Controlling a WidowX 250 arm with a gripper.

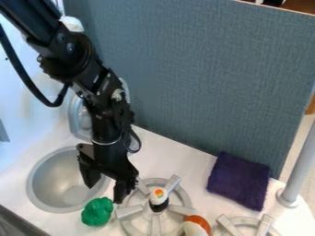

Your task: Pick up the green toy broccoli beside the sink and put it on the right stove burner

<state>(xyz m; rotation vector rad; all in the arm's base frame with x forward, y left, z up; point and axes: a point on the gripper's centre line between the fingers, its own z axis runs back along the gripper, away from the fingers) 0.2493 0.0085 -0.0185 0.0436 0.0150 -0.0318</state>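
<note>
The black gripper (106,191) hangs below the arm (102,97), which enters from the upper left. Its two fingers stand apart, with nothing clamped between them. One finger lies over the right part of the round metal sink bowl (49,191) in the view; the other lies beside the left edge of the nearer stove burner (155,224).

The green lobed toy (97,212) is located at the lower right rim of the bowl, between the bowl and the burner, just below the fingertips in the view. Contact between toy and fingertips cannot be determined.

A toy sushi piece (158,197), white with an orange and green top and a dark base, stands at the burner's centre. An orange-brown and white item (197,225) is positioned at the burner's lower right edge. A dark purple cloth (239,180) lies flat on the white counter (178,161), near the blue-grey panel (203,78).
</note>
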